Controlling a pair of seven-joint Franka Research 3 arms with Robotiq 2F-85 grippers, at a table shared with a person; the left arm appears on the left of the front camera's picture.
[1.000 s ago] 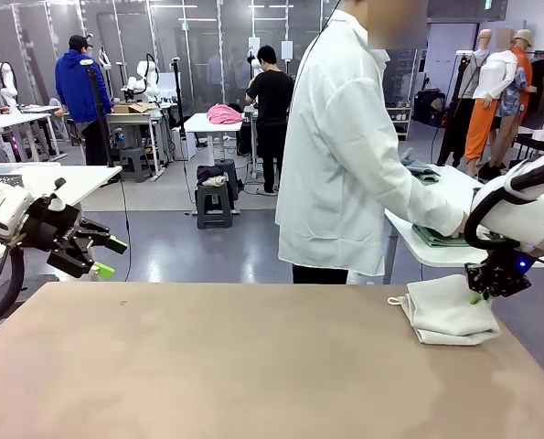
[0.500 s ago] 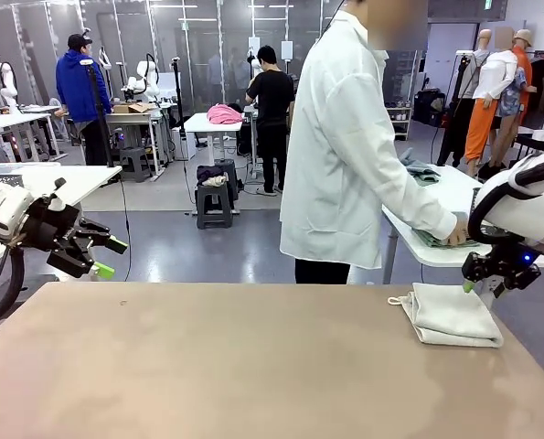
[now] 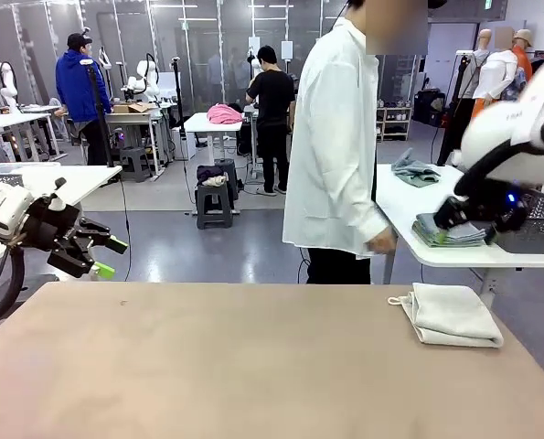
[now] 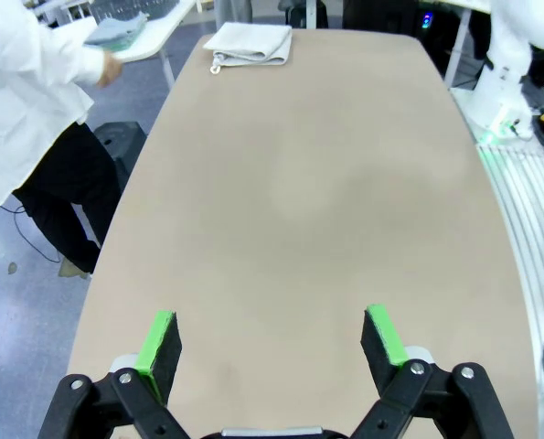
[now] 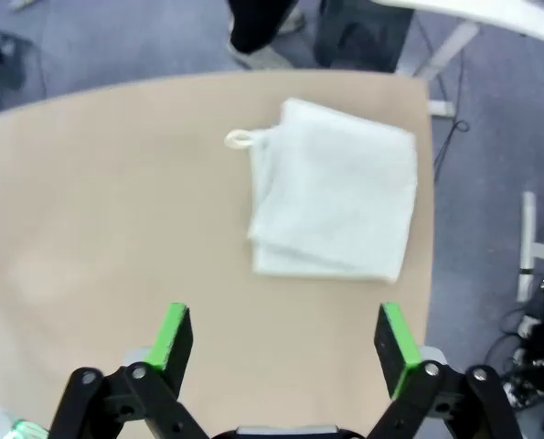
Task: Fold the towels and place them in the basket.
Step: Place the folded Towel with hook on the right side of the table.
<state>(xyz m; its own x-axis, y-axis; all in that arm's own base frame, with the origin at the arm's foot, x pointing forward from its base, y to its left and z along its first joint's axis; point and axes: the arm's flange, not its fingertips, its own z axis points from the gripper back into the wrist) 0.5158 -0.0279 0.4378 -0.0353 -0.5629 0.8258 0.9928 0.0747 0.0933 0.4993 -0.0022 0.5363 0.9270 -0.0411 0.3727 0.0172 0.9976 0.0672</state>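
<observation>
Right gripper (image 5: 282, 334): in its own wrist view the green pads stood wide apart with nothing between them, looking down on the tan table (image 5: 98, 229). In the front view the same gripper hung raised above the table's right end, in front of the white side table (image 3: 409, 208); from there its jaws could not be made out.

Off-white towel (image 5: 336, 201): lay folded, a flat rectangle, at the table's far right corner, apart from both grippers. The right wrist view gave the layered edges and the small loop (image 5: 239, 139) lying on the table at one corner; the front view placed it near the far edge.

Left gripper (image 4: 270, 329): jaws wide apart and empty over the bare left end of the table. The left wrist view showed the towel at the opposite end; the front view showed the gripper held up off the table's left corner, fingers pointing right.

Side table, front view: a folded green-grey towel (image 3: 447, 237), partly behind the right gripper, and beside it a dark mesh-sided basket (image 3: 538, 227) at the picture's right edge.

Person (image 3: 336, 137) in a white coat stood at the far side, one hand (image 3: 381, 242) just beside the side table's edge.
</observation>
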